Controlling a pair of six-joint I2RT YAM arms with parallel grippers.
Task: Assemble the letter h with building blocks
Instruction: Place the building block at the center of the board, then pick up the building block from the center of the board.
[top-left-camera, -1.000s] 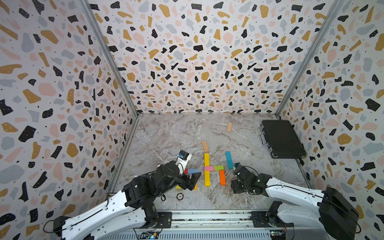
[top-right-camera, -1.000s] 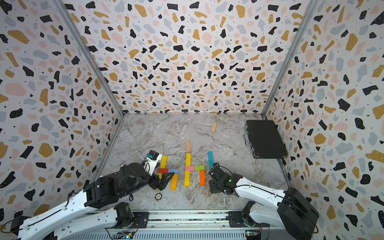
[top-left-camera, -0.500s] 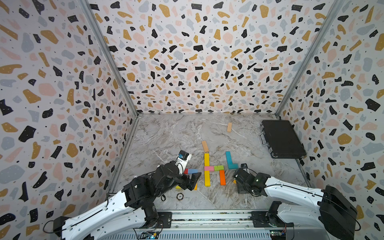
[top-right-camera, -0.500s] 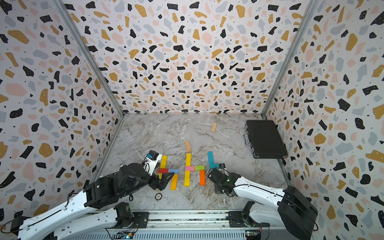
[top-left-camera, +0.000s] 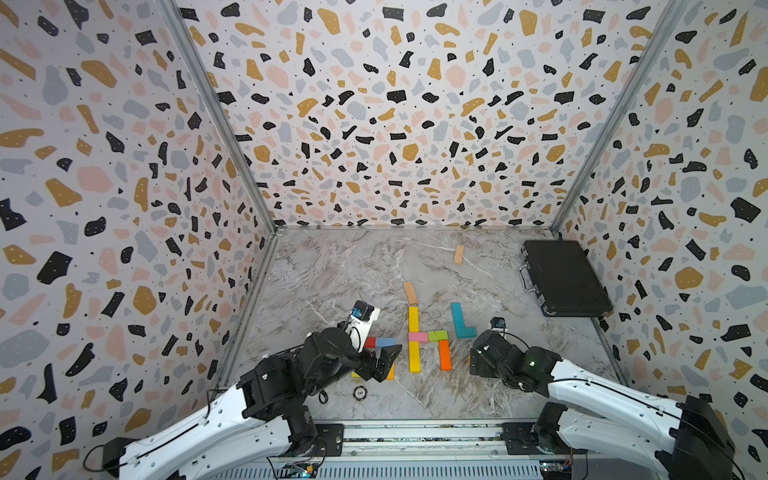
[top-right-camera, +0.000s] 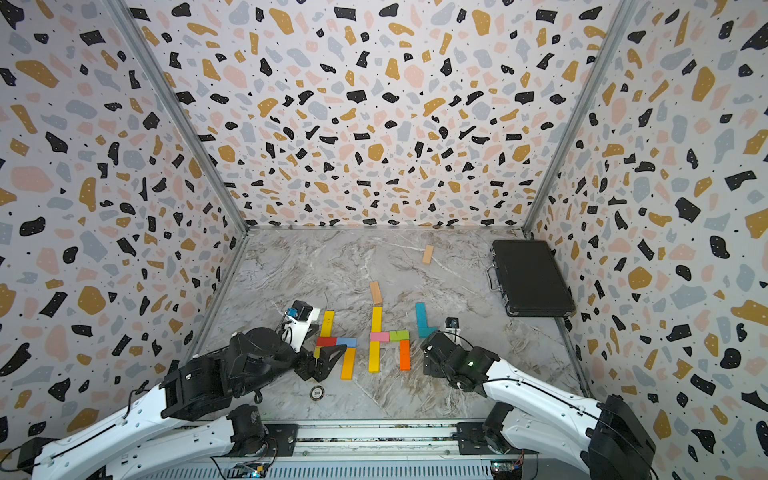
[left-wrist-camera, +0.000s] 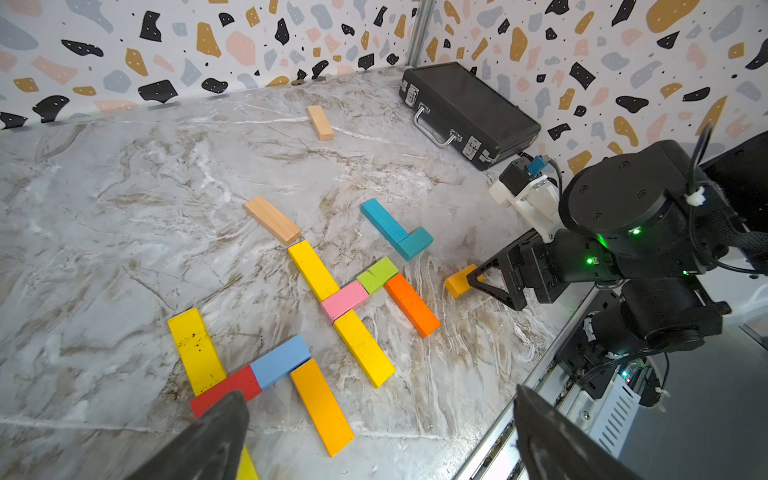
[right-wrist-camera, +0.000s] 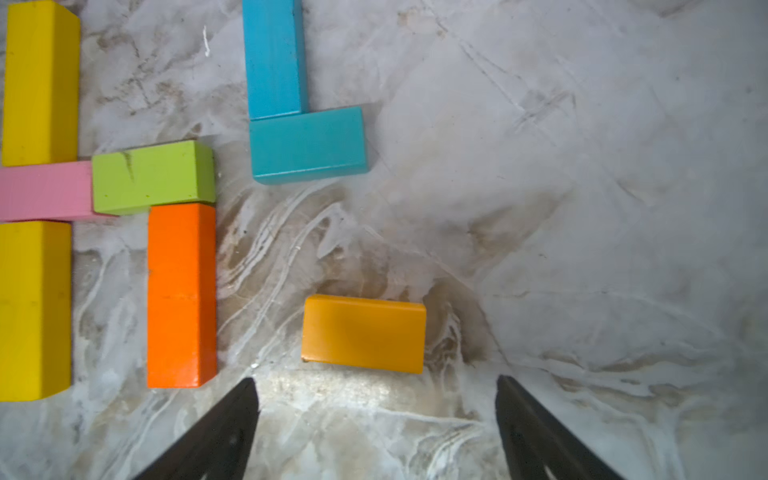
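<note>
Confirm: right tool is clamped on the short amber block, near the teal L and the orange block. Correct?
Not clamped. The right wrist view shows the right tool open, with the short amber block lying loose on the table ahead of it. The rest holds: it is near the teal L and the orange block.

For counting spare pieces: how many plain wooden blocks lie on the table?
2. One plain wooden block lies alone near the back wall; the other lies just beyond a yellow block. Others may be hidden.
</note>
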